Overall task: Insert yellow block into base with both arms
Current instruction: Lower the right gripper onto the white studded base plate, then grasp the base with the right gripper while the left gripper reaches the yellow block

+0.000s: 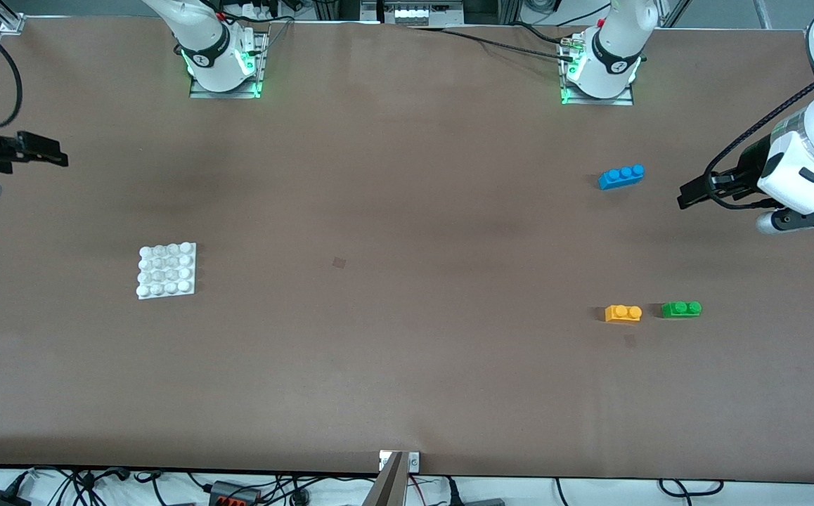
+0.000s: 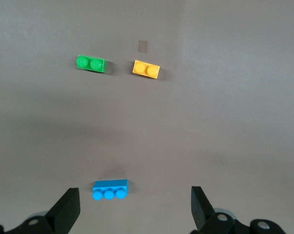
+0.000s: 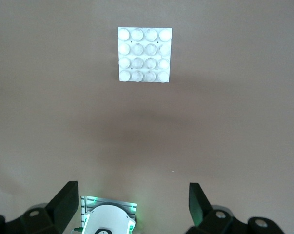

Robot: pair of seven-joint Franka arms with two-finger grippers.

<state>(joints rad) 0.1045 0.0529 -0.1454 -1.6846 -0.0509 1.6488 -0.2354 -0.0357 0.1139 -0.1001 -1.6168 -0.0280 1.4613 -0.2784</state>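
Nearest the front camera, a small orange-yellow two-stud plastic brick (image 1: pixel 623 313) lies beside a green brick (image 1: pixel 681 308), at the left arm's end. White studded base plate (image 1: pixel 166 270) sits well apart. Right gripper (image 1: pixel 41 156) and left gripper (image 1: pixel 692 195) hover wide open, empty, apparently ready to begin.

Most of the right arm (image 1: pixel 196 42) runs out past the top of the front view, and its gripper (image 1: pixel 41 151) shows only partly at the edge at the right arm's end of the table. The left arm (image 1: pixel 811 154) is cut by the edge at its own end of the table. In the left wrist view only the tips of the left gripper (image 2: pixel 135 209) show, its body cut off. The right wrist view crops the right gripper (image 3: pixel 133 207) the same way.
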